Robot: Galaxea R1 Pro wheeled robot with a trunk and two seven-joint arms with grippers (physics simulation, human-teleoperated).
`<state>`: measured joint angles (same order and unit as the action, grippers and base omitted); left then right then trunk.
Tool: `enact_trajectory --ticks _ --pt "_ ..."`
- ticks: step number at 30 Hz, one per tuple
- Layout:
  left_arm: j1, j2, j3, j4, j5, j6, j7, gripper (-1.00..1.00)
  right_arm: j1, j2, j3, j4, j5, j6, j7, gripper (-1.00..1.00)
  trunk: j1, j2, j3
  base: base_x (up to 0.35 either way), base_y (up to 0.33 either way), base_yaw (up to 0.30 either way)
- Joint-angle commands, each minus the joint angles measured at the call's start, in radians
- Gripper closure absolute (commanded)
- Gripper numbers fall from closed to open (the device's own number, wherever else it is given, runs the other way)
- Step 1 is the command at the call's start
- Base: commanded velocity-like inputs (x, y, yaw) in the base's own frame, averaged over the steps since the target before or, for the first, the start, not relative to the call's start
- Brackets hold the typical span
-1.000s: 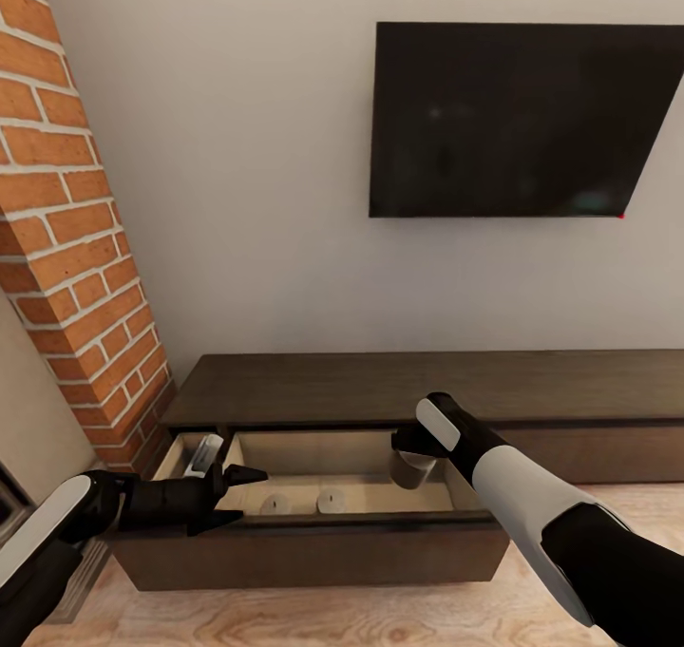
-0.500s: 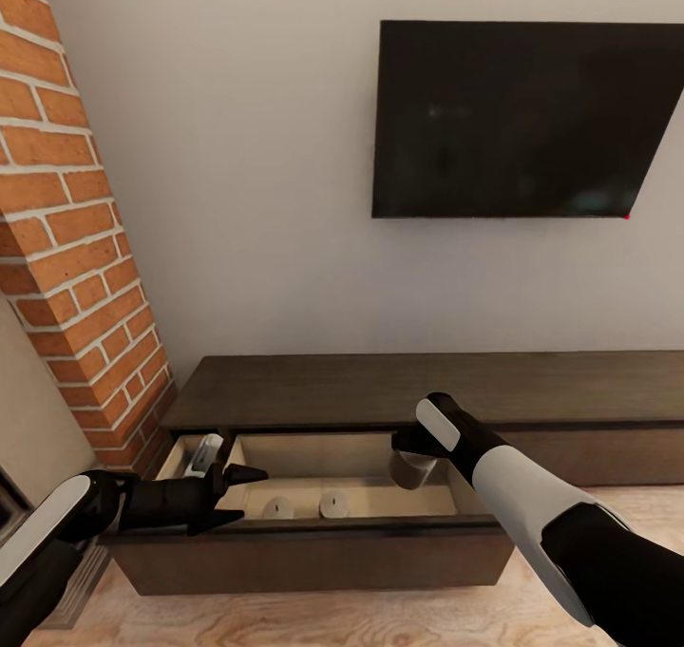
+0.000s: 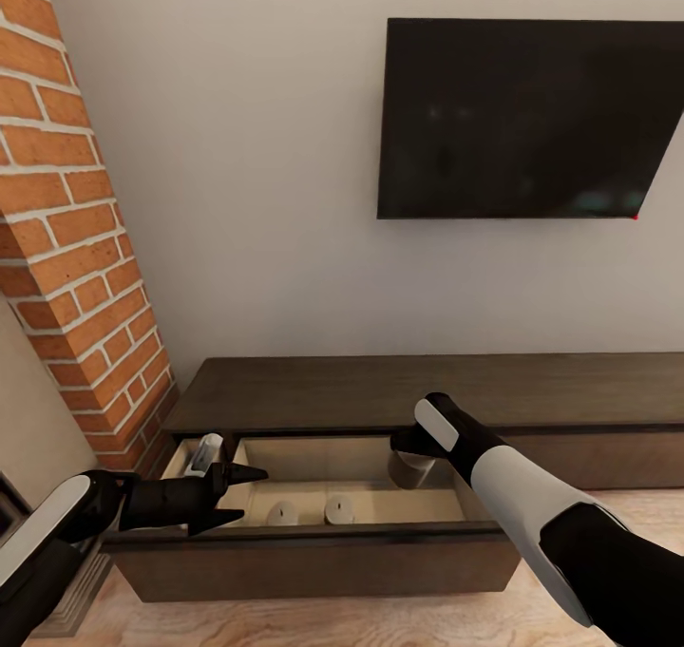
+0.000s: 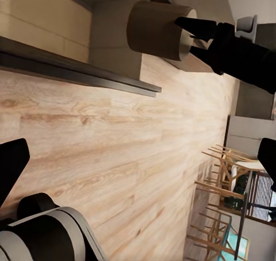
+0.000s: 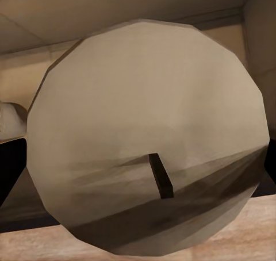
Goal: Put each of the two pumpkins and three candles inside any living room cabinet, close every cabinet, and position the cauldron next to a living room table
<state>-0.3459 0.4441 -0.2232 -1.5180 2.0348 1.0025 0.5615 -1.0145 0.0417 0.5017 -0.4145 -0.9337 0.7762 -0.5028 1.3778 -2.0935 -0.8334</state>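
The cabinet [image 3: 408, 390] is a long dark brown unit along the wall, with its left drawer [image 3: 313, 561] pulled open. Two pale grey candles [image 3: 282, 512] [image 3: 338, 508] lie on the drawer's pale wood floor. My right gripper [image 3: 408, 449] is shut on a third candle [image 3: 410, 474], held upright over the drawer's right end. That candle [image 5: 146, 152], with its dark wick, sits close up in the right wrist view, and the left wrist view has the same candle [image 4: 158, 30]. My left gripper [image 3: 239, 495] is open over the drawer's left front corner, holding nothing.
A brick pillar [image 3: 66, 229] rises just left of the cabinet. A black TV [image 3: 527, 120] hangs on the wall above it. A small pale object [image 3: 207, 452] sits in the drawer's left compartment. Wood floor [image 4: 115, 146] runs toward wooden chairs [image 4: 227, 215].
The whole picture has shifted slightly right and down, so the camera moved. Both arms keep their pose, and the candle stays in my right gripper.
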Motion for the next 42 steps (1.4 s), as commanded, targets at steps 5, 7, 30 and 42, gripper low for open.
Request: enact_trajectory --ticks 5,7,30,42 --pt "-0.001 0.002 0.002 -0.001 0.011 -0.001 0.009 -1.00 -0.001 0.000 0.008 0.000 -0.012 -0.010 -0.009 1.00 0.004 -0.007 -0.004 0.001 0.001 0.000" --pt "-0.001 0.002 0.003 -0.001 0.011 -0.001 0.009 -1.00 -0.001 0.000 0.009 0.000 -0.013 -0.011 -0.009 1.00 0.011 -0.021 -0.010 0.000 0.000 0.000" --pt "-0.001 0.005 -0.003 -0.011 0.122 0.001 0.008 -1.00 -0.001 0.001 0.009 0.000 -0.011 -0.019 -0.008 1.00 0.100 -0.182 -0.082 0.000 0.000 0.000" --pt "-0.001 0.004 -0.031 -0.018 0.160 0.002 0.006 -1.00 -0.001 0.001 0.010 0.000 -0.011 -0.027 -0.008 1.00 0.134 -0.245 -0.111 0.000 0.000 0.000"
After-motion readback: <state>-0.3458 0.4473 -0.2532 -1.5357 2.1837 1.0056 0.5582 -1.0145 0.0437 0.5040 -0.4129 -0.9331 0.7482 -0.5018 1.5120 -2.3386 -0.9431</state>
